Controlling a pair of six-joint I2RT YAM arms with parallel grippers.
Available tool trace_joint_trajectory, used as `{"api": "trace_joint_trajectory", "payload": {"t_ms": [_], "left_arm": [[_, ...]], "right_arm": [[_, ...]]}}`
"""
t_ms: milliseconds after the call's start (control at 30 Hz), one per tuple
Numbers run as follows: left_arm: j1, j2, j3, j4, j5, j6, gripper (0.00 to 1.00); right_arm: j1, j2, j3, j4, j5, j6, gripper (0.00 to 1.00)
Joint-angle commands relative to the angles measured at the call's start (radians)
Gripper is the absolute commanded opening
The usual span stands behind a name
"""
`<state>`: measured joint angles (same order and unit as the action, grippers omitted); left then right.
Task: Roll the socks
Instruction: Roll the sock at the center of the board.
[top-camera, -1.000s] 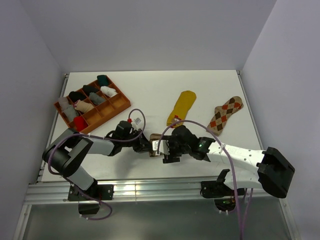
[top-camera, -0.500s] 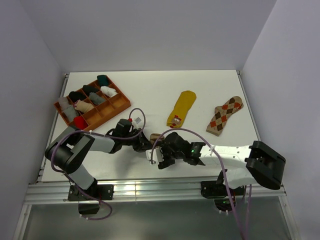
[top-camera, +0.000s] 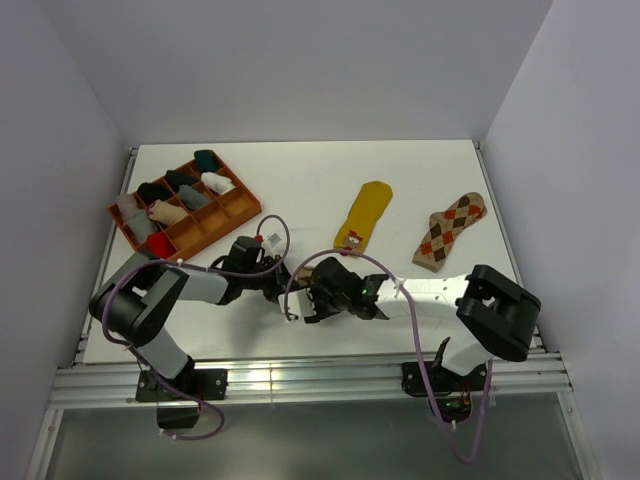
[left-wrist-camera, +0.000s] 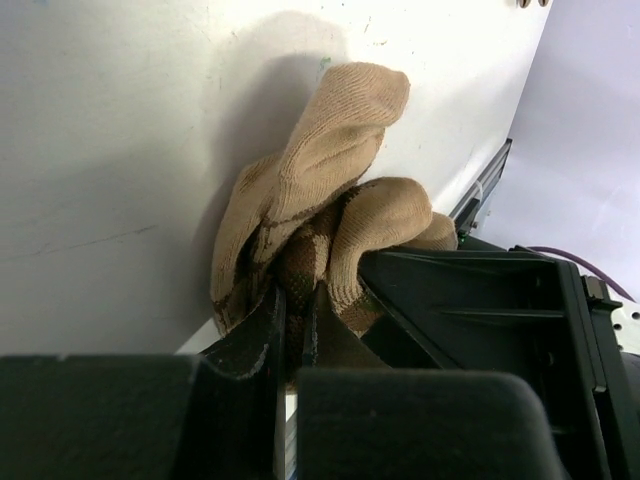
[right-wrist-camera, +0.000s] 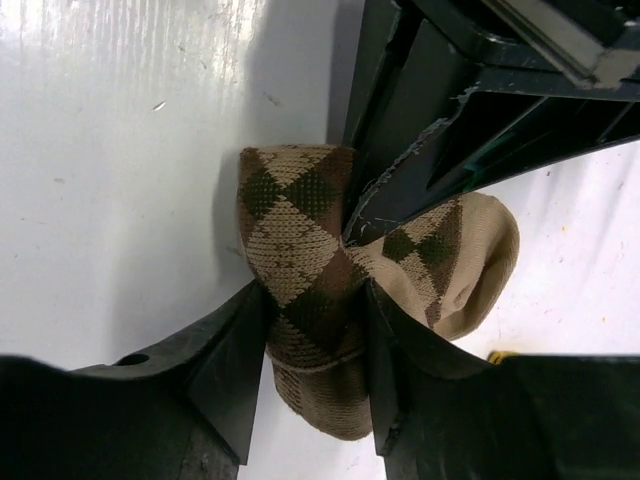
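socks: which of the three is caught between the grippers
The brown-and-cream argyle sock, bunched between the left gripper and right gripper. The mustard sock and the orange argyle sock lie flat, untouched, farther back.

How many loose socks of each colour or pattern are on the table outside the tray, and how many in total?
brown-and-cream argyle sock: 1
orange-brown-cream argyle sock: 1
mustard yellow sock: 1
Total: 3
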<state>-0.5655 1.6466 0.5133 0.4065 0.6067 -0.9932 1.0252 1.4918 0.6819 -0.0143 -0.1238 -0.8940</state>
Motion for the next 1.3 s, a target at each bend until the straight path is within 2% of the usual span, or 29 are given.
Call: {"api": "trace_joint_trajectory", "payload": {"t_ms": [0, 67, 200, 333, 367, 467, 567, 767, 900, 1067, 1267], "left_arm": [[-0.002, 0.022, -0.021, -0.144, -0.047, 0.1, 0.01], [-0.002, 0.016, -0.013, -0.15, -0.054, 0.108, 0.03], [-0.001, -0.03, -0.007, -0.169, -0.087, 0.123, 0.11], [0.001, -0.114, -0.022, -0.172, -0.152, 0.122, 0.22], [0.001, -0.135, -0.024, -0.178, -0.174, 0.126, 0.29], [0.0, -0.224, -0.039, -0.187, -0.252, 0.128, 0.4], [0.0, -0.318, -0.059, -0.196, -0.34, 0.128, 0.45], [-0.008, -0.458, -0.12, -0.181, -0.436, 0.171, 0.46], [-0.083, -0.525, -0.141, -0.167, -0.554, 0.238, 0.48], [-0.247, -0.527, -0.133, -0.12, -0.666, 0.32, 0.53], [-0.295, -0.475, -0.136, -0.009, -0.651, 0.364, 0.55]], "right_arm": [[-0.025, 0.048, 0.073, -0.084, -0.054, 0.01, 0.44], [-0.049, 0.065, 0.135, -0.183, -0.111, 0.021, 0.4], [-0.106, 0.133, 0.31, -0.413, -0.235, 0.027, 0.39], [-0.188, 0.235, 0.488, -0.672, -0.379, 0.006, 0.39], [-0.203, 0.286, 0.52, -0.761, -0.401, 0.0, 0.39], [-0.246, 0.367, 0.61, -0.89, -0.464, -0.034, 0.39], [-0.267, 0.41, 0.657, -0.956, -0.494, -0.055, 0.39], [-0.286, 0.515, 0.751, -1.045, -0.501, -0.068, 0.4], [-0.286, 0.58, 0.836, -1.128, -0.516, -0.085, 0.41], [-0.303, 0.665, 0.918, -1.21, -0.531, -0.097, 0.41], [-0.315, 0.697, 0.967, -1.221, -0.542, -0.08, 0.41]]}}
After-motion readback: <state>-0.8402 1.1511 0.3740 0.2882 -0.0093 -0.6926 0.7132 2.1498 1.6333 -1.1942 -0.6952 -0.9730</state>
